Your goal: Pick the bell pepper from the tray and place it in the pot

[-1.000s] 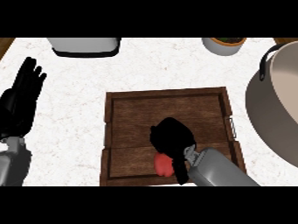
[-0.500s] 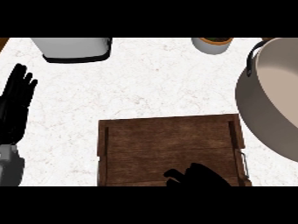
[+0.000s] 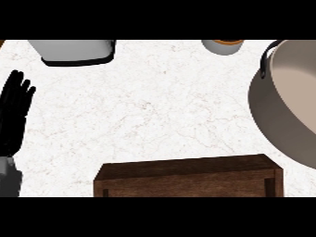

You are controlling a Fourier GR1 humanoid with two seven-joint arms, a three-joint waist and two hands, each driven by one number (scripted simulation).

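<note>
The left hand (image 3: 6, 121) rests at the left edge of the white counter (image 3: 153, 106), its fingers straight, held up and slightly apart, holding nothing. The right hand does not show. The wooden tray (image 3: 187, 178) sits at the lower edge, only its far end in view, and no bell pepper can be seen. The big grey pot (image 3: 297, 106) stands at the right, near the tray's corner.

A white appliance (image 3: 75, 50) and small plant pot (far edge) on marble counter (image 3: 153, 111).
</note>
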